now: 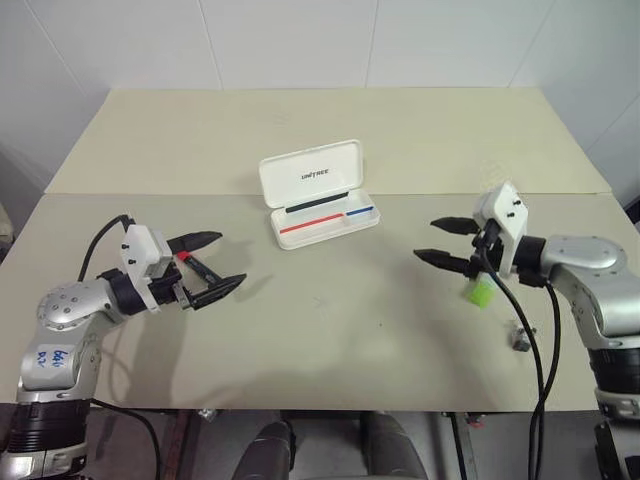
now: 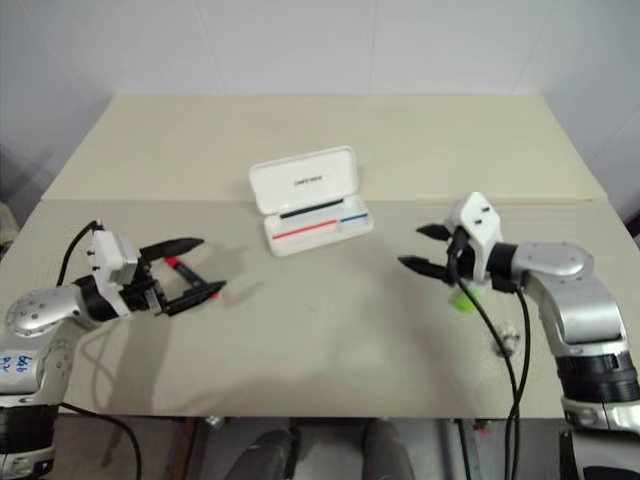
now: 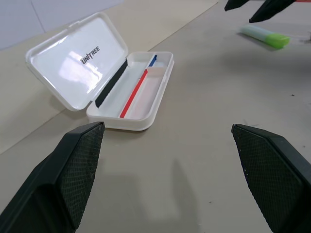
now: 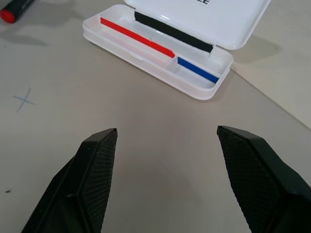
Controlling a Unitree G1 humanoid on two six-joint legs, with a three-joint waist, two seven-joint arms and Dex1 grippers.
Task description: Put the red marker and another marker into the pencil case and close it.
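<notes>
The white pencil case (image 1: 311,176) lies open at the table's middle, lid raised toward the far side, with a red-blue stripe inside and no marker in it. The red marker (image 1: 188,261) lies on the table under my left gripper (image 1: 231,259), which hovers wide open and level, holding nothing. In the right wrist view the red marker (image 4: 14,8) lies left of the pencil case (image 4: 204,91). The yellow-green marker (image 1: 480,292) lies on the table beneath my right wrist. My right gripper (image 1: 425,238) is open and empty, pointing toward the case. The left wrist view shows the yellow-green marker (image 3: 266,36) past the case (image 3: 73,63).
A small grey metal bit (image 1: 519,340) sits near the front right, close to my right arm's cables. A faint blue cross (image 4: 23,99) is drawn on the tabletop. The table (image 1: 330,330) is beige, with a seam running across behind the case and walls close around.
</notes>
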